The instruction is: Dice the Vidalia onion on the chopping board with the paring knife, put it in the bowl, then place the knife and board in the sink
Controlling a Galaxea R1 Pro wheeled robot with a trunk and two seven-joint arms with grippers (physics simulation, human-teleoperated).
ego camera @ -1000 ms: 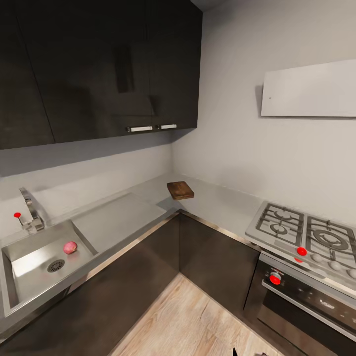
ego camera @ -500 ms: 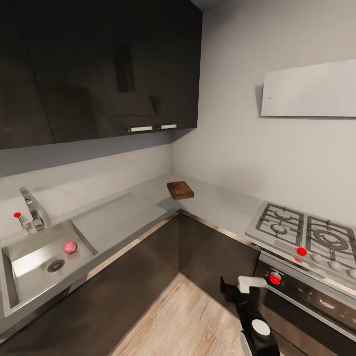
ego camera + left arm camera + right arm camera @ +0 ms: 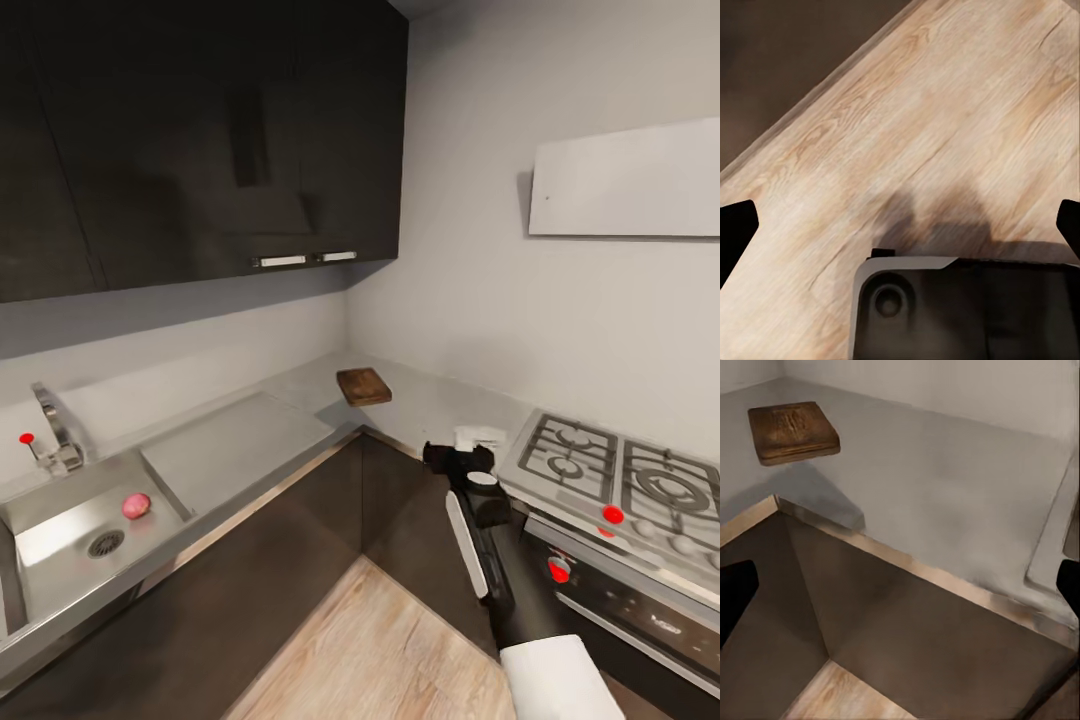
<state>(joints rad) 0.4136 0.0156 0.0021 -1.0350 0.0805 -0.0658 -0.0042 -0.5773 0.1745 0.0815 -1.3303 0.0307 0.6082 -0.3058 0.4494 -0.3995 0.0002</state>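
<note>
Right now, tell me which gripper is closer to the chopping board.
Right. The right gripper is raised at the counter's front edge beside the stove, with the chopping board ahead of it in the corner. The left gripper hangs low over the wooden floor.

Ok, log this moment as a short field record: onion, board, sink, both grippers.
onion: small pinkish Vidalia onion lying in the sink basin, beside the drain
chopping board: chopping board on the countertop in the corner, nothing on it
right gripper: right gripper raised at the counter edge beside the stove, open, empty
left gripper: left gripper open, over wooden floor
</note>
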